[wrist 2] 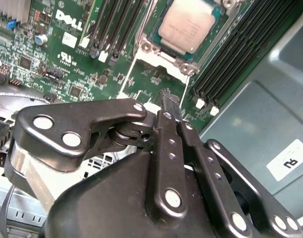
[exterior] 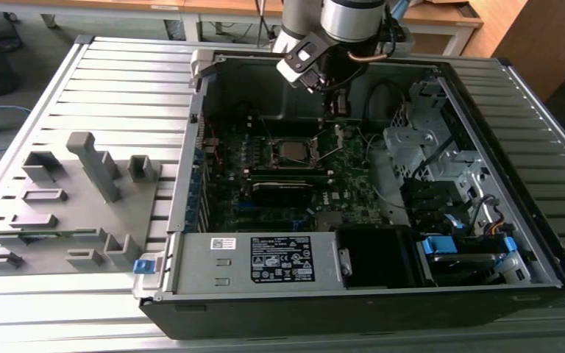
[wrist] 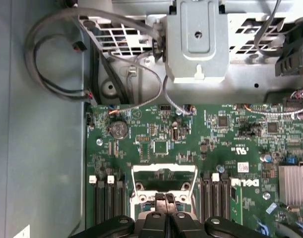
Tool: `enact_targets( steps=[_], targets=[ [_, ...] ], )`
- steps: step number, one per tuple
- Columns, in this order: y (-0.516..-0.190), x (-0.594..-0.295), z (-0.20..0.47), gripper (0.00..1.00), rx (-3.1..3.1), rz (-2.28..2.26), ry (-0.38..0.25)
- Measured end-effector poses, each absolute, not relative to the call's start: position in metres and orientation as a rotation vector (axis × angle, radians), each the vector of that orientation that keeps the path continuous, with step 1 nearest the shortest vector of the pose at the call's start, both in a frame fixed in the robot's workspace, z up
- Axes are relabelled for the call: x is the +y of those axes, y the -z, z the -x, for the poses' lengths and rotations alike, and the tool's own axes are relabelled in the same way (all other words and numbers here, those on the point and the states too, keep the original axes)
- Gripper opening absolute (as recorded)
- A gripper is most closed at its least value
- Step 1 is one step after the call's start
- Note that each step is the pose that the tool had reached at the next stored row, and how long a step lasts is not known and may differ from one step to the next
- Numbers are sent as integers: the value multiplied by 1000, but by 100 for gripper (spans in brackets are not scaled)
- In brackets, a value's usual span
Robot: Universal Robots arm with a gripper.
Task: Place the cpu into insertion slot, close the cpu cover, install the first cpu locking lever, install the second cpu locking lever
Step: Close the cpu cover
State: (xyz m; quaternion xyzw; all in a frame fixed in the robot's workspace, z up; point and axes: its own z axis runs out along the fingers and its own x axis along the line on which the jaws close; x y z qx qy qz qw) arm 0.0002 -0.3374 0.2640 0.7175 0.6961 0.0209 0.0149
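cpu (wrist 2: pixel 191 27) sits flat in the insertion slot (wrist 2: pixel 147 45), silver top up, so the first step looks done. cpu cover (wrist: pixel 164 168) is flipped open and tilted back off the socket, with green board showing through its window. It stands open because nothing has pressed it down over the chip yet. gripper (wrist 2: pixel 168 96) has its fingers pressed together with nothing between them. Its tips are right at the cover's frame, touching or just off, can't tell. Shut fingers make a narrow poker, so this looks like a push on the frame rather than a grasp. Memory slots (wrist 2: pixel 235 54) flank the socket on the motherboard (wrist: pixel 156 129). In the exterior view the arm hangs over the open computer case (exterior: pixel 361 316), with a grey fixture tray (exterior: pixel 62 220) on the exterior view's left.
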Motion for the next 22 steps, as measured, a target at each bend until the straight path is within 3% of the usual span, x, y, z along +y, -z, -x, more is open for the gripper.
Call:
enact_targets(
  steps=[22],
  targets=[
    [-263, -337, -20, 11, 2166, -2233, -65]
  ],
)
